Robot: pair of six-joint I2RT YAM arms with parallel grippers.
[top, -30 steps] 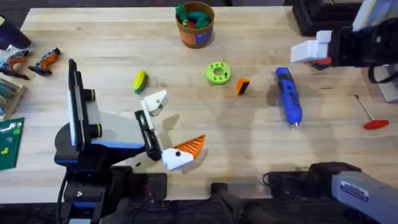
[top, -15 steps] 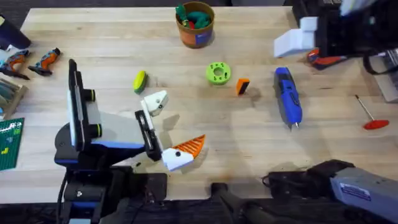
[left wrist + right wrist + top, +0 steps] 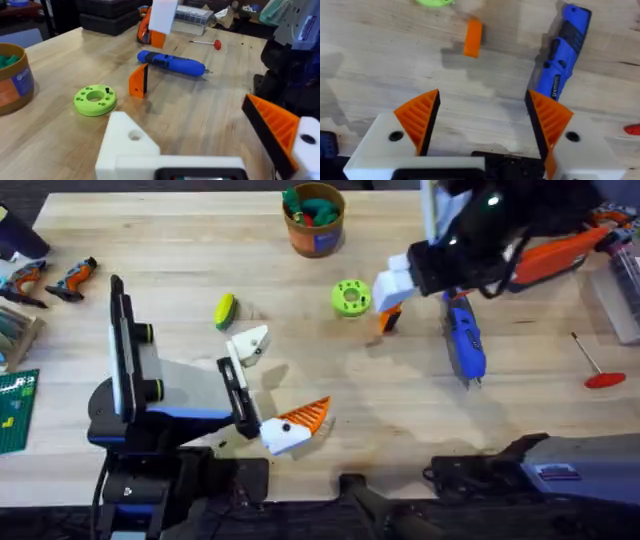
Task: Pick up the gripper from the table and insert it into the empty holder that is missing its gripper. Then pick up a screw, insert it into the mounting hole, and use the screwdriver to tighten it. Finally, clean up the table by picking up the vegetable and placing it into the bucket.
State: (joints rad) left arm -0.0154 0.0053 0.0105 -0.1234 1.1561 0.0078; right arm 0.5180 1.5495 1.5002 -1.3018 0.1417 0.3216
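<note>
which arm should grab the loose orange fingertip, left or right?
Right, probably. The right gripper hangs open above the table, with the fingertip just ahead beside the screwdriver. The left gripper sits low near its base and has an empty holder, so it is the receiver.

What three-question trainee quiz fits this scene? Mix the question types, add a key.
1. True or false: the orange fingertip is already fitted in the bare white holder.
2. The right gripper is: A open, B shut on the blue screwdriver.
3. Fill in: the yellow-green vegetable lies on the ___.

Key: 1 false, it stands on the table near the green disc; 2 A; 3 table.
</note>
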